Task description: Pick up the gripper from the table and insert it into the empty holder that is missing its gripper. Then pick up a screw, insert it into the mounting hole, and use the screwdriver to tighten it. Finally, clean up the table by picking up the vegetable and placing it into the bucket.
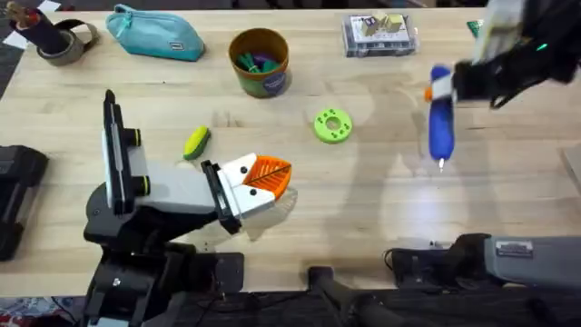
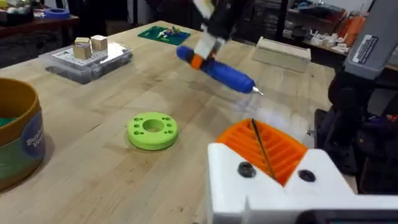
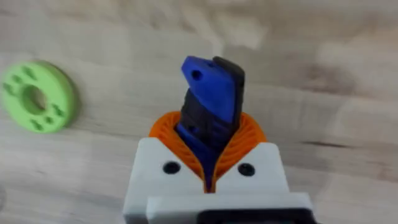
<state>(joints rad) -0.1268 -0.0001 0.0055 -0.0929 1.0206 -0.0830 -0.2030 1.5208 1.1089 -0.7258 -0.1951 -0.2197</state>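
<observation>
Your right fingers [image 3: 208, 180] clamp the bright blue pen-shaped screwdriver [image 1: 440, 123], airborne at three o'clock; left fingers [image 2: 268, 162] are closed, empty. You're mid screw-tightening: next, steer its tip to the mounting hole.

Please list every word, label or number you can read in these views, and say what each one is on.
No text can be read.
Bucket: a blue label on its wall, in the overhead and left wrist views, too blurred to read.
Right arm's base: a grey plate with dark marks, too small to read.
Clear box: pale items inside, no legible print.
Teal pouch: a small dark tag, illegible.
</observation>
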